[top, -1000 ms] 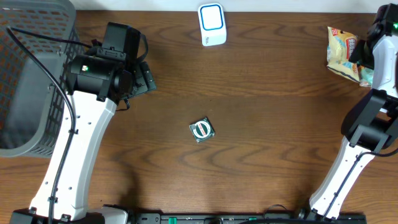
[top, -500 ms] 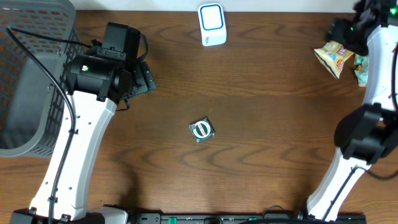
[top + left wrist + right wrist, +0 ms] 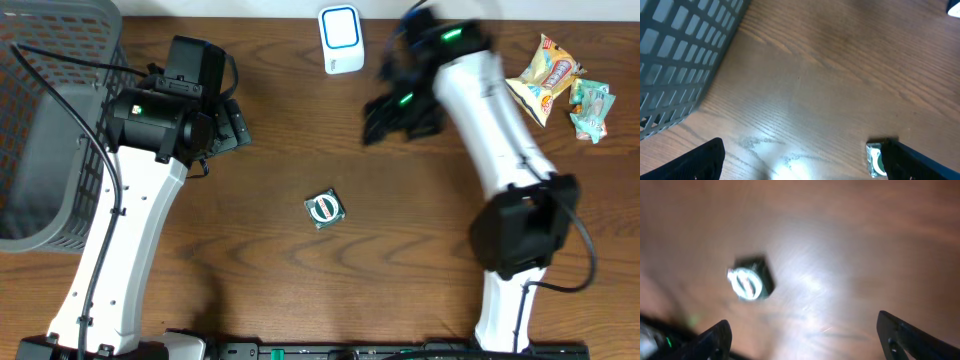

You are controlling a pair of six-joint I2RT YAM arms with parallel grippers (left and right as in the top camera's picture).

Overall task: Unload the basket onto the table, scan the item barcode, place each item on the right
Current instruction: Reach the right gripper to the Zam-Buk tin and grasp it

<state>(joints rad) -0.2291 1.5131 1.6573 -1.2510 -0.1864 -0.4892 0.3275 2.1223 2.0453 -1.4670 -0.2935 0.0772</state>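
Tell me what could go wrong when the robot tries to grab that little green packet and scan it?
The green packet is small, so the open right gripper might just push it along the table. In the right wrist view it sits well off-centre between the fingers, so a grab could miss. No barcode shows on its top, so the scanner may read nothing unless the packet gets turned.

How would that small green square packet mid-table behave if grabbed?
The small green square packet looks tiny, so it is probably light. Its shiny surface may slide on the smooth wooden table and it would likely hold its shape when squeezed.
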